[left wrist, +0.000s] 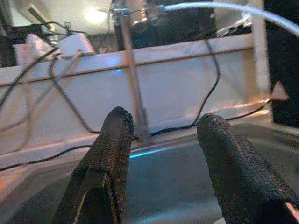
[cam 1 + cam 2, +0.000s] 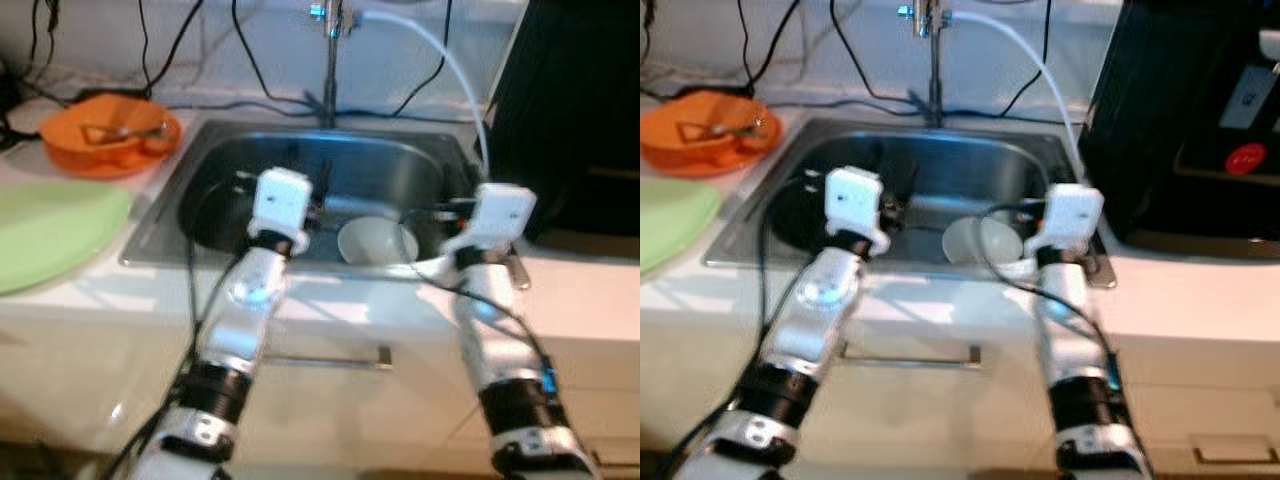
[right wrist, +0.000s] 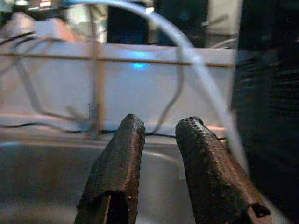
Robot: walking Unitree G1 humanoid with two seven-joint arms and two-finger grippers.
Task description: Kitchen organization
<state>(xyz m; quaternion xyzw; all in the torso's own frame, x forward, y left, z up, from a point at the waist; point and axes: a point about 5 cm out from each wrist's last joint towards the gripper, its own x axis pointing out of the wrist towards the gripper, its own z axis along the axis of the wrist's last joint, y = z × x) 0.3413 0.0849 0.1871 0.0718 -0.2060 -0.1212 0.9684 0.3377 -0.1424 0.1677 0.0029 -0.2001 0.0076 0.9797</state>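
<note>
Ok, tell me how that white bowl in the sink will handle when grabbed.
The white bowl looks glazed and smooth, so probably slippery. It appears to be ceramic, so likely fragile against the steel sink. Its round underside may make it rock if nudged.

Black cables (image 2: 260,70) trail behind the faucet (image 2: 330,60).

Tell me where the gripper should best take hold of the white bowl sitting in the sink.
Probably at the rim of the white bowl, on its near right edge. It sits upright and open in the sink, so only a thin rim offers a pinch. The right gripper, open above the basin, seems closest: come down from above, one finger inside, one outside.
</note>
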